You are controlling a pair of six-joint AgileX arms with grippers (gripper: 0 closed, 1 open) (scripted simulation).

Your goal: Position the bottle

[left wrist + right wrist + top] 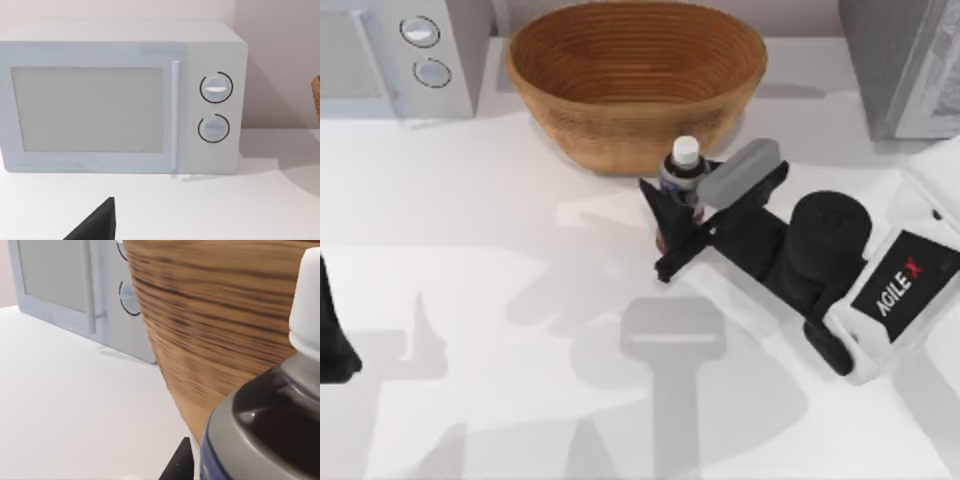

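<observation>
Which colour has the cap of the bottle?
White; the bottle cap shows best in the top view.

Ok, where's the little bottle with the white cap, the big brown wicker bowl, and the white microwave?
Little white-capped bottle (686, 152), top view, on its cap.
Big brown wicker bowl (620, 125), top view, outer wall.
White microwave (87, 109), left wrist view, door window.

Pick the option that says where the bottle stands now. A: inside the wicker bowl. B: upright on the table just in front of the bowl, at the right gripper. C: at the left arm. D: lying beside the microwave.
B: the bottle stands upright outside the wicker bowl, white cap up, with the right gripper around its lower body.
</observation>
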